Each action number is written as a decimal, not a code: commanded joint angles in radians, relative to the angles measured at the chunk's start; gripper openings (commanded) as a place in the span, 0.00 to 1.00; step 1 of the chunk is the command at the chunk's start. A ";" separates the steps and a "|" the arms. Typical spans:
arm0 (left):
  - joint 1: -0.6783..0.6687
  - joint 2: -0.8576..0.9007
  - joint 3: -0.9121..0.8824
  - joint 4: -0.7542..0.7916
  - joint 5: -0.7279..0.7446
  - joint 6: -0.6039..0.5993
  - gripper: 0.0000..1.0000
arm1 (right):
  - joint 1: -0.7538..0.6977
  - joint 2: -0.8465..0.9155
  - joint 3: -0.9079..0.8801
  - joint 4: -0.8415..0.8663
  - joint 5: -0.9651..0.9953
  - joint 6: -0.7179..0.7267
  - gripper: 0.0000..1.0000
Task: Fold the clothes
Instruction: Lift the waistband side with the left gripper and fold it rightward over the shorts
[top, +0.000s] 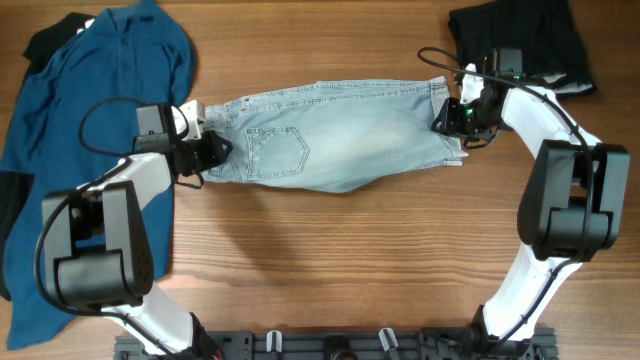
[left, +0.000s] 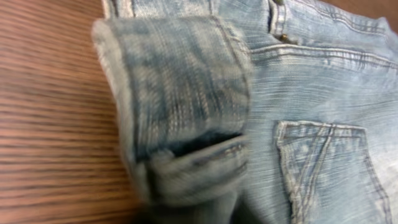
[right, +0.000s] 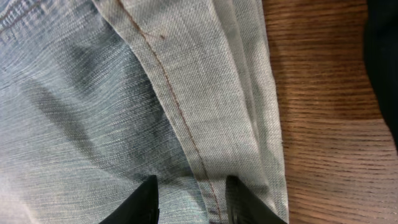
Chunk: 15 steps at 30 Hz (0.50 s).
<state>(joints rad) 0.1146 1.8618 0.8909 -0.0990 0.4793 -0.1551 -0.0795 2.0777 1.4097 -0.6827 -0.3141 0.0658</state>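
1. The shorts (top: 340, 135) are spread flat between the two grippers, pocket (top: 277, 146) up.
2. The left gripper (top: 215, 150) is set at the waist end — its jaws are nearly closed.
3. The right gripper (right: 189, 199) is seen narrowly parted, its fingers (right: 146, 200) pressed on a hem fold.
4. The shirt (top: 95, 120) lies beyond the left gripper — black clothes (top: 520, 40) beyond the right.

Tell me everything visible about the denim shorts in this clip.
The denim shorts are pale, faded blue with a stitched back pocket facing up. They lie flat, stretched sideways across the wooden table. The bunched-up waistband shows in the left wrist view. The left end effector and right end effector sit at opposite ends; the right fingers press on the cloth.
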 joint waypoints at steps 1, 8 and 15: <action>-0.008 0.047 -0.026 -0.050 -0.062 -0.044 0.04 | 0.004 0.070 -0.011 0.002 -0.004 0.002 0.26; 0.033 -0.142 0.230 -0.460 -0.095 -0.032 0.04 | 0.006 0.029 -0.011 -0.015 -0.179 0.011 0.19; 0.013 -0.201 0.582 -0.873 -0.185 0.010 0.04 | 0.082 -0.082 -0.011 -0.071 -0.211 -0.025 0.28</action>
<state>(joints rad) 0.1368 1.6894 1.3472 -0.9024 0.3214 -0.1814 -0.0372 2.0674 1.4078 -0.7513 -0.4797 0.0631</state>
